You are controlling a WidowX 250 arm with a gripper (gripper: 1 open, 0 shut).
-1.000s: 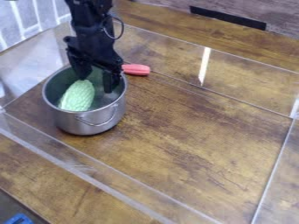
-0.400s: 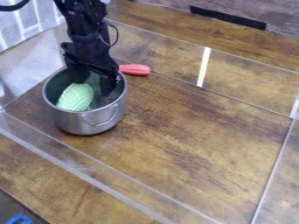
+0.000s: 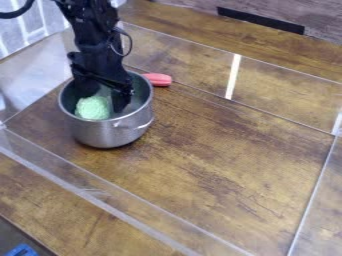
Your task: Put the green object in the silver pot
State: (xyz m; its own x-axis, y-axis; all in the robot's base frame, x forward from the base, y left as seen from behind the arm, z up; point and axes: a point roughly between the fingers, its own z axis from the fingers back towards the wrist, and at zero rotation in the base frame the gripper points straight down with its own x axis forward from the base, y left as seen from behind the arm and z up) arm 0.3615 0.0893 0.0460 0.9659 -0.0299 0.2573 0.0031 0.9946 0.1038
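Note:
The silver pot (image 3: 110,130) stands on the wooden table at the left. The light green object (image 3: 94,106) lies inside it, toward the front-left wall. My gripper (image 3: 102,92) points down into the pot from behind. It is open, with one black finger (image 3: 80,88) to the left of the green object and the other inside the pot to its right. Its fingers stand apart from the green object, gripping nothing. The gripper body hides part of the pot's back rim.
A small red object (image 3: 158,79) lies on the table just behind and to the right of the pot. A clear low wall (image 3: 80,180) borders the wooden work area along the front and left. Dark cables hang beside the arm at the top left.
The green object now sits lower in the pot and shows less. The pot has shifted slightly to the right. The gripper stays open over the pot.

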